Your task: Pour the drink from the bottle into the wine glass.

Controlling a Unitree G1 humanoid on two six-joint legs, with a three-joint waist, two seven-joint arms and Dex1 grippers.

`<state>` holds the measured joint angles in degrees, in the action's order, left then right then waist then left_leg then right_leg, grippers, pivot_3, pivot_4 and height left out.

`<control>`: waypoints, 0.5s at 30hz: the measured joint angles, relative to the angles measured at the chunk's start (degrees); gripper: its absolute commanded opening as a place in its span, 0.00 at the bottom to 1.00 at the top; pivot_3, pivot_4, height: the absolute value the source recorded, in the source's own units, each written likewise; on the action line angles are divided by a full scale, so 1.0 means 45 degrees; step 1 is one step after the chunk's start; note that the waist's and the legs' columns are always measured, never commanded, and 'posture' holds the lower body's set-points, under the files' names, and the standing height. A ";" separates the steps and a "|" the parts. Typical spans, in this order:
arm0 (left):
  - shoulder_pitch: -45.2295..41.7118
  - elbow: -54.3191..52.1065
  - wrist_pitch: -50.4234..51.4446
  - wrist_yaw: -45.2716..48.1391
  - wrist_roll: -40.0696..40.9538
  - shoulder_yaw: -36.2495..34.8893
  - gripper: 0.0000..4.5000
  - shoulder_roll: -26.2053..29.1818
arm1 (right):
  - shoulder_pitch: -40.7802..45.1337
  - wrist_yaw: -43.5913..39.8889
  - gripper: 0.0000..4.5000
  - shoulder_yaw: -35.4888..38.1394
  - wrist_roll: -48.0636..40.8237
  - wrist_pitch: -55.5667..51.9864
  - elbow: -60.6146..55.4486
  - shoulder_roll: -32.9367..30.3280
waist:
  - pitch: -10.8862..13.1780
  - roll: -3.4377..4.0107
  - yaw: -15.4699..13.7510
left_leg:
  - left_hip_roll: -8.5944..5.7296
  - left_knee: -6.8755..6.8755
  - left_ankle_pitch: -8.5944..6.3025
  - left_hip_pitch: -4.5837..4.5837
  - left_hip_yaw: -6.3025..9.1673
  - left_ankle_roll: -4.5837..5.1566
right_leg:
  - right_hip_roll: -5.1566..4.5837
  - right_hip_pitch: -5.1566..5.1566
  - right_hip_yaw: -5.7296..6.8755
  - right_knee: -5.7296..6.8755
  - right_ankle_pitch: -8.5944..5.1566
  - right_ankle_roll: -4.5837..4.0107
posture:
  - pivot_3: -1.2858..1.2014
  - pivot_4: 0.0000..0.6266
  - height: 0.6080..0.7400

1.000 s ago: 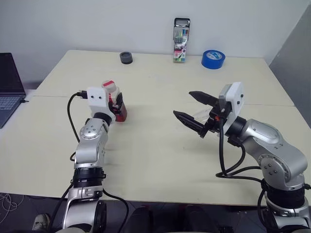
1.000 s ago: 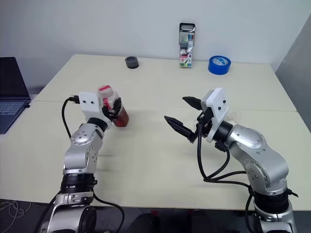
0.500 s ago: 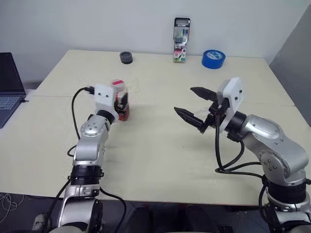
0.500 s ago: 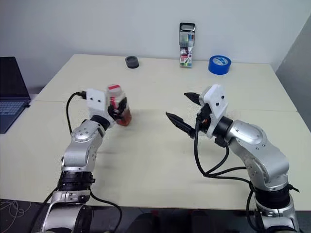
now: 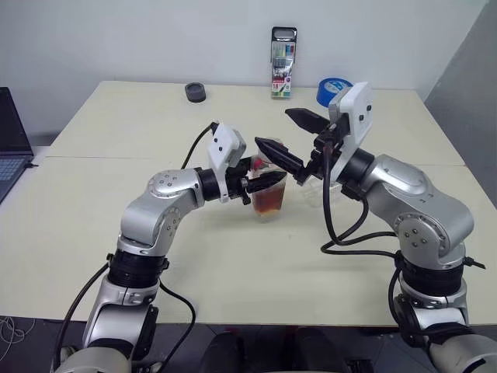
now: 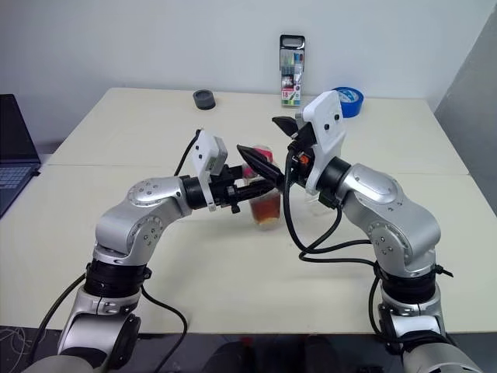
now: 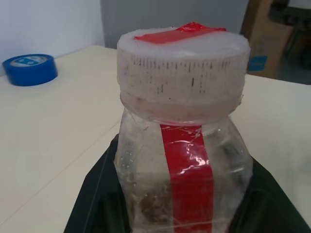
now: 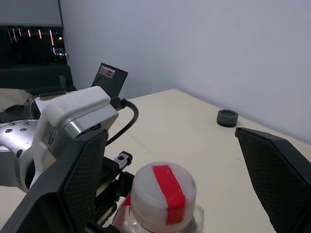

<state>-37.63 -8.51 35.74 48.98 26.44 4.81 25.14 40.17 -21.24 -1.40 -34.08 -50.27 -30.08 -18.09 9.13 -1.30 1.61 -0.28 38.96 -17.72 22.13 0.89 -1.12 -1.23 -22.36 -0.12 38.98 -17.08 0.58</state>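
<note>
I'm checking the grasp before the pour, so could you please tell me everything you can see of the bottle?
The bottle is small, clear plastic with squarish shoulders, a red strip running down its side, and a white ribbed cap with red tape across the top, on. Reddish-brown drink fills its lower part. It stands upright, near mid-table, clamped high on its body by the left gripper. The right gripper is open, its fingers either side of the cap without touching.

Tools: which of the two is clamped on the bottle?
The left tool, shut around the bottle of amber drink. The right tool hovers open above the cap.
</note>
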 measured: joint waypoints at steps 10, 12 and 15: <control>-0.0313 0.0342 -0.0305 0.1239 0.0036 0.0389 0.40 0.0146 | -0.0665 -0.0011 1.00 -0.0113 -0.0281 -0.0627 -0.0391 -0.0436 | 0.0001 0.0002 0.0020 | -0.0001 0.0001 -0.0001 0.0001 -0.0003 0.0003 | 0.0000 -0.0002 -0.0005 0.0003 0.0000 0.0000 | 0.52 0.24 1.00; -0.0348 0.0540 -0.0425 0.1287 -0.0010 0.0399 0.40 0.0146 | -0.0683 0.0022 1.00 -0.0107 -0.0277 -0.0644 -0.0406 -0.0469 | 0.0001 0.0001 0.0023 | -0.0001 0.0000 -0.0002 0.0001 0.0000 0.0003 | 0.0001 -0.0002 -0.0002 0.0003 0.0000 0.0000 | 0.52 0.24 1.00; -0.0388 0.0632 -0.0548 0.1291 -0.0028 0.0398 0.40 0.0140 | -0.0769 0.0080 0.91 -0.0092 -0.0302 -0.0685 -0.0411 -0.0449 | 0.0001 0.0001 0.0016 | -0.0001 0.0001 -0.0002 0.0002 -0.0001 0.0003 | 0.0000 -0.0001 -0.0003 0.0001 0.0000 0.0000 | 0.52 0.24 1.00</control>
<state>-39.38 -5.67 33.27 54.79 26.31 6.60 25.77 36.71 -20.87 -1.82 -35.44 -53.36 -31.93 -20.11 9.14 -1.29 1.68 -0.28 38.97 -17.73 22.14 0.88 -1.11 -1.23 -22.37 -0.13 38.98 -17.08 0.58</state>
